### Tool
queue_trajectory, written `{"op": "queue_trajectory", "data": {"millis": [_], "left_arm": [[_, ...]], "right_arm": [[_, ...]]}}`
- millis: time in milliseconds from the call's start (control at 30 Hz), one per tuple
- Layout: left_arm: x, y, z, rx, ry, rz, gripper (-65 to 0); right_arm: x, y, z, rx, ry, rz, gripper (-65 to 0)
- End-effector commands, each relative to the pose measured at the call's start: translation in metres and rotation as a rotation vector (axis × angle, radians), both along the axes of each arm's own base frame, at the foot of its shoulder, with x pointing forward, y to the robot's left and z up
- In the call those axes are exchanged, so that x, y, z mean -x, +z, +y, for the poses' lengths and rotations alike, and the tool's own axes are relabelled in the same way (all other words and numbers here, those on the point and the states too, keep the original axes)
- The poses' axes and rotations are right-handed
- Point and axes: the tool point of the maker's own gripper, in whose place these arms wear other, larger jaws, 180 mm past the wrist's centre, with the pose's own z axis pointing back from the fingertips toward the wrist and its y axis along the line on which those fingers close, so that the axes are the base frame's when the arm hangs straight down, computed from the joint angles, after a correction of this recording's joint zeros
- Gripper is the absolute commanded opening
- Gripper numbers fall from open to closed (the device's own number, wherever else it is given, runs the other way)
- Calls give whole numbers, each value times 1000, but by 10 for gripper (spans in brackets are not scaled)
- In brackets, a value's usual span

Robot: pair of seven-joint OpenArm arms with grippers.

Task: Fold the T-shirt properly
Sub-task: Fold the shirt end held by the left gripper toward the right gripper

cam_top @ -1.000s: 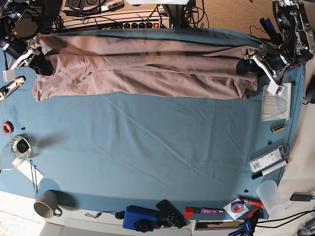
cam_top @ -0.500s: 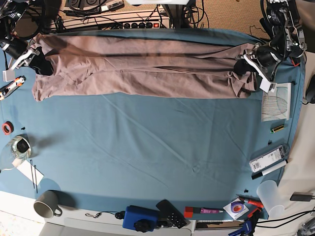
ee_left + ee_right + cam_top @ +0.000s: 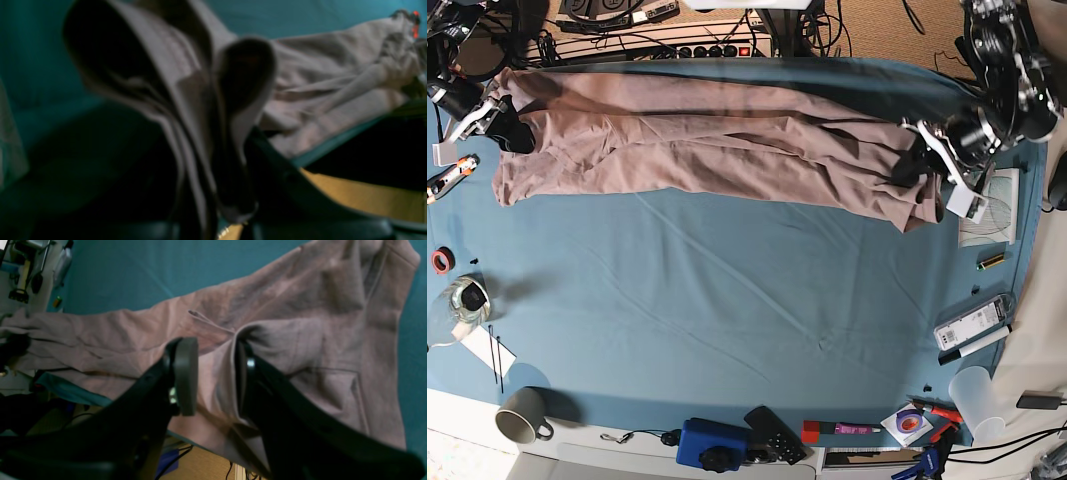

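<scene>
The dusty-pink T-shirt (image 3: pixel 707 140) lies as a long folded band across the far side of the teal table cover (image 3: pixel 747 300). My left gripper (image 3: pixel 924 152), on the base view's right, is shut on the shirt's right end. In the left wrist view the blurred cloth (image 3: pixel 333 83) drapes over its fingers. My right gripper (image 3: pixel 507 128), on the base view's left, is part open at the shirt's left end. In the right wrist view a thick fold of the shirt (image 3: pixel 283 306) sits between its fingers (image 3: pixel 185 373).
Along the front edge stand a grey mug (image 3: pixel 522 413), a blue box (image 3: pixel 712 443) and a plastic cup (image 3: pixel 980 395). A glass (image 3: pixel 465 300) and red tape roll (image 3: pixel 441 260) sit at the left. A paper pad (image 3: pixel 987 205) lies at the right. Cables (image 3: pixel 717 48) run behind the table.
My left gripper has moved toward the front and slightly inward, pulling the shirt's right end with it. The band now slants forward on the right. The right gripper has not moved.
</scene>
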Motion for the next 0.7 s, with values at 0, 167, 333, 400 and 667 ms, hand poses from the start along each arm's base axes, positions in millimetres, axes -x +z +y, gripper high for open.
{"op": "queue_trajectory", "data": {"millis": [0,167,333,400,667], "left_arm": [[0,18,-6,24,-17,-62,-650],[17,53,-34,56,-78,-193,-650],[18,66,-64,98,-134,-250,-650],[19,62,-80,78,-185,-250,-650],[28,55,-143,12,-377,-305,-650]], "right_arm": [[-7,16,-5,15,3,-50,-464],[-11,17,-5,17,1,-60,-464],[-22,22,-6,27,-3,-89,-464],[-27,25,-6,32,-4,-101,-464],[-33,28,-7,42,-6,-115,-464]]}}
